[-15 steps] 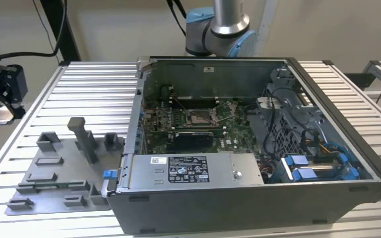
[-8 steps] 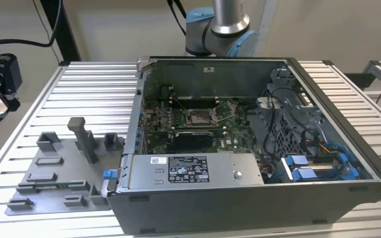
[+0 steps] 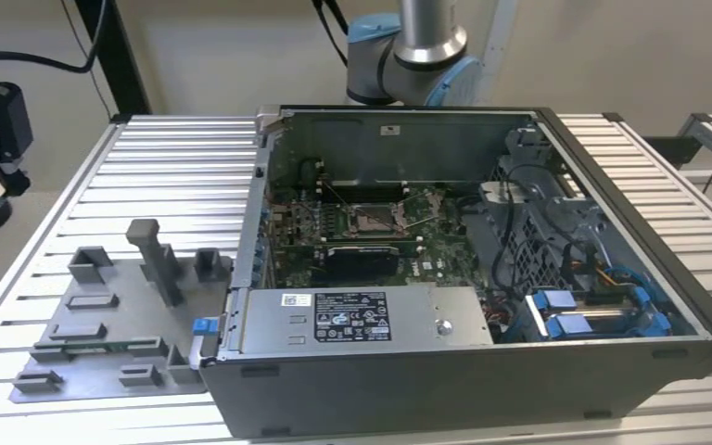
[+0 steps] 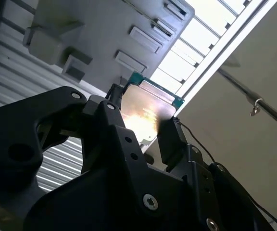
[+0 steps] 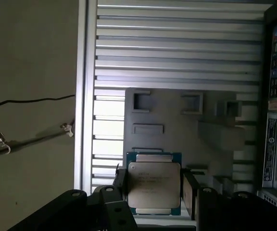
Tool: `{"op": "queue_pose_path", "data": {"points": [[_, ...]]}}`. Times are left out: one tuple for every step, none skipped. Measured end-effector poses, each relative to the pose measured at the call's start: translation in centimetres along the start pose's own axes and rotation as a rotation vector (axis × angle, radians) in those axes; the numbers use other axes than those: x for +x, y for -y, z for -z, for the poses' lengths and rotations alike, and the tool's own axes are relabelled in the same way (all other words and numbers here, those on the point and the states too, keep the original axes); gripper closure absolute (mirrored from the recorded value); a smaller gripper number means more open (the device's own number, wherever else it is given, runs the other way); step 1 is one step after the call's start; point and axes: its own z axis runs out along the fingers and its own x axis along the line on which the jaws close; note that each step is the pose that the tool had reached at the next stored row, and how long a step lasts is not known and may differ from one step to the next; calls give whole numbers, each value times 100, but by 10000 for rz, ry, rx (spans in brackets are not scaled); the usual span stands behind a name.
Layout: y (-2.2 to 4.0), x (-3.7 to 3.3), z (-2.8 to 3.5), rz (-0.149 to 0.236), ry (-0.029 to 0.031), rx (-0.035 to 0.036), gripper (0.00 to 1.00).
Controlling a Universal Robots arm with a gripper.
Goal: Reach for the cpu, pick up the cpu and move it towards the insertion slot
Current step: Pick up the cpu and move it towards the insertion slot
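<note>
In both wrist views the cpu (image 5: pixel 154 185) (image 4: pixel 145 113), a flat square chip with a pale metal top and a green rim, sits between my black fingers (image 5: pixel 189 192) (image 4: pixel 169 139). My gripper (image 5: pixel 154 188) (image 4: pixel 141 126) is shut on it, well above the grey fixture tray (image 5: pixel 177 125) (image 4: pixel 105 29). In the exterior view the insertion slot (image 3: pixel 375 219), a square socket with a shiny frame on the green board, lies inside the open computer case (image 3: pixel 653 278).
The fixture tray (image 3: pixel 108 324) with its grey posts and blocks lies on the slatted table (image 3: pixel 171 167) at the exterior view's left of the case. A black recess (image 3: pixel 356 264) sits below the socket. The table's edge and the floor (image 5: pixel 32 120) show beyond the tray.
</note>
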Motion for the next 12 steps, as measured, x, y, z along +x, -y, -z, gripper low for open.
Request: {"op": "queue_pose_path", "data": {"points": [[0, 0, -1, -1, 1, -1, 100], [0, 0, 1, 0, -1, 0, 100], [0, 0, 2, -2, -2, 1, 100], [0, 0, 2, -2, -1, 1, 100], [0, 0, 1, -2, -1, 1, 100], [0, 0, 1, -2, -1, 1, 100], [0, 0, 2, -2, -2, 1, 100], [0, 0, 2, -3, -1, 1, 100], [0, 0, 2, -3, -1, 1, 100], [0, 0, 1, -3, -1, 1, 100], [0, 0, 1, -3, -1, 1, 100], [0, 0, 2, -3, -1, 1, 100]]}}
